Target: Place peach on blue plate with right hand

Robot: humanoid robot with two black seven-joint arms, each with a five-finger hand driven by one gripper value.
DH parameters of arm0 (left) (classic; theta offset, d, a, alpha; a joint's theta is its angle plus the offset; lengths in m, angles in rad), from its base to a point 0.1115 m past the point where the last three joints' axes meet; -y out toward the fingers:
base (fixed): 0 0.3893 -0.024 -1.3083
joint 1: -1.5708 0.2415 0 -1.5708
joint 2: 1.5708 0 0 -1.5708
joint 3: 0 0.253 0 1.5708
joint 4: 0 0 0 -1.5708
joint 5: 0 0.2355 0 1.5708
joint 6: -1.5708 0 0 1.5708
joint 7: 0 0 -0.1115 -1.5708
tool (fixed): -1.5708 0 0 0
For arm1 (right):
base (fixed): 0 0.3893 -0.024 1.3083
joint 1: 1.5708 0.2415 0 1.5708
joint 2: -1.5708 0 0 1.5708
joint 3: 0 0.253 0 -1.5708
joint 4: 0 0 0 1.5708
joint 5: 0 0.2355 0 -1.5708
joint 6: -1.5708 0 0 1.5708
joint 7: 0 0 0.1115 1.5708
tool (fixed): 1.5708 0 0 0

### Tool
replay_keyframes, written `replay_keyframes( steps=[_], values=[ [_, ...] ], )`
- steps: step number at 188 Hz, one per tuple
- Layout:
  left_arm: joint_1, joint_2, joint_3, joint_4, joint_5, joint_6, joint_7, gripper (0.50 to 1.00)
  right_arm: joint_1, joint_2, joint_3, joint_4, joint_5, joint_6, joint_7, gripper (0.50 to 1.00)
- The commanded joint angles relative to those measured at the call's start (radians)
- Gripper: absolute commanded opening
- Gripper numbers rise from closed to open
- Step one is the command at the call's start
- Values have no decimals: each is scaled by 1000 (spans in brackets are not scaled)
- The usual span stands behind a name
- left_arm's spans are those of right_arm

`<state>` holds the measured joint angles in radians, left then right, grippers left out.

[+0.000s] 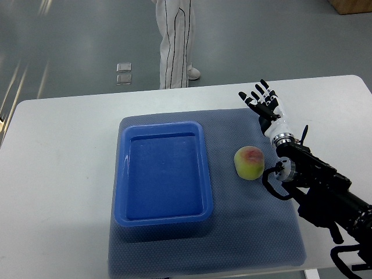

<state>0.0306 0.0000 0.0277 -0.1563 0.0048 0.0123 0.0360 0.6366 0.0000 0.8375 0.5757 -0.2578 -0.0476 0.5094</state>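
Observation:
A yellow-green peach with a red blush lies on the blue-grey mat, just right of the blue rectangular plate. The plate holds nothing. My right hand hovers beyond the peach, toward the far right of the mat, fingers spread and holding nothing. Its black forearm runs in from the lower right corner. The hand is apart from the peach, roughly a hand's length behind it. No left arm shows.
The blue-grey mat covers the middle of a white table. A person's legs in white trousers stand behind the table's far edge. Small clear items lie on the floor.

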Motion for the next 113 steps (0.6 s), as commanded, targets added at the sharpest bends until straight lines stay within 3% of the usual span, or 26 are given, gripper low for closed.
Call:
replay_keyframes(
  steps=[1, 113],
  values=[
    [0, 0, 3, 7, -2, 0, 1, 1000, 0, 0, 0, 0, 0, 0, 0, 930],
    [-11, 0, -2, 9, -3, 2, -1, 1000, 0, 0, -2, 1, 0, 2, 0, 930]
  ],
)
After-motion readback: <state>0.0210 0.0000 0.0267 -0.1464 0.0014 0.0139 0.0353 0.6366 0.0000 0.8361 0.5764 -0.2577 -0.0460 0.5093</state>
